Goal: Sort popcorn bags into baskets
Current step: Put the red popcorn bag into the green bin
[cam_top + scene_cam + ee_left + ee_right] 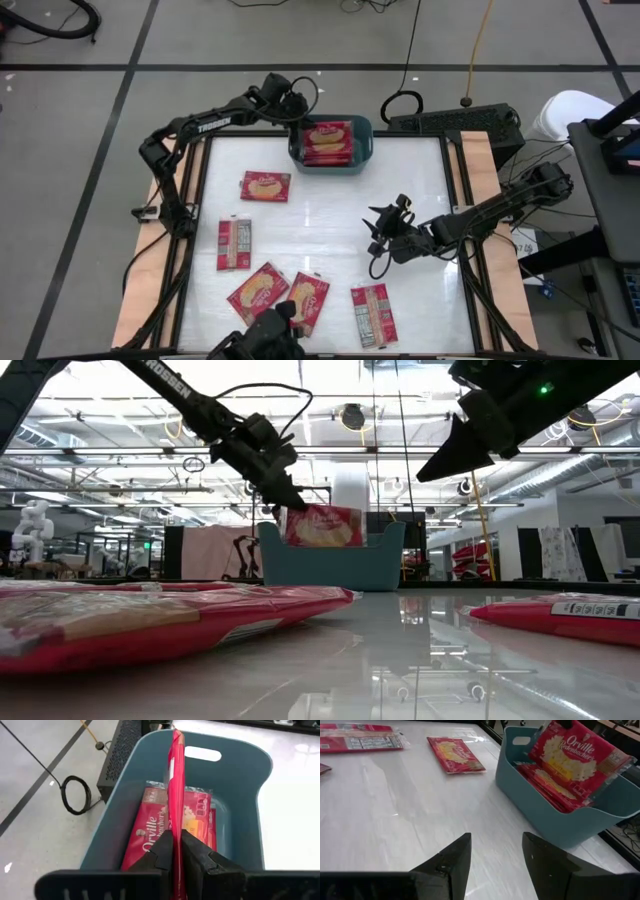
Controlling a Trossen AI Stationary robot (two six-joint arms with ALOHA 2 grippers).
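High view shows the left gripper [303, 128] hanging at the left end of the teal basket [364, 128], clamped on the edge of one popcorn bag [329, 135]. Left wrist view looks along that held bag [176, 780]: it stands on edge between the two dark fingers [161, 851], which press on it from both sides, and it reaches away from the claw over the open basket [250, 785]. Directly beneath the held bag, inside the basket, lie more red packets [150, 827], flat on the bottom. Low view shows the left gripper [283, 498] coming down from above onto the top corner of the bag [325, 526], whose lower part sits behind the basket's near wall [330, 570].

The right gripper [383, 235] hovers over the bare white table [320, 215], well apart from the basket, its fingers spread with nothing between them; its wrist view shows both fingertips [455, 857] apart above the tabletop [395, 820], with the basket [545, 815] ahead and to one side of it.

Loose bags lie flat on the table: one [265, 185] beyond the right claw toward the left arm, one grey-panelled [234, 243], two overlapping near the front edge [258, 290] [308, 298], and one nearest the right gripper [371, 314].
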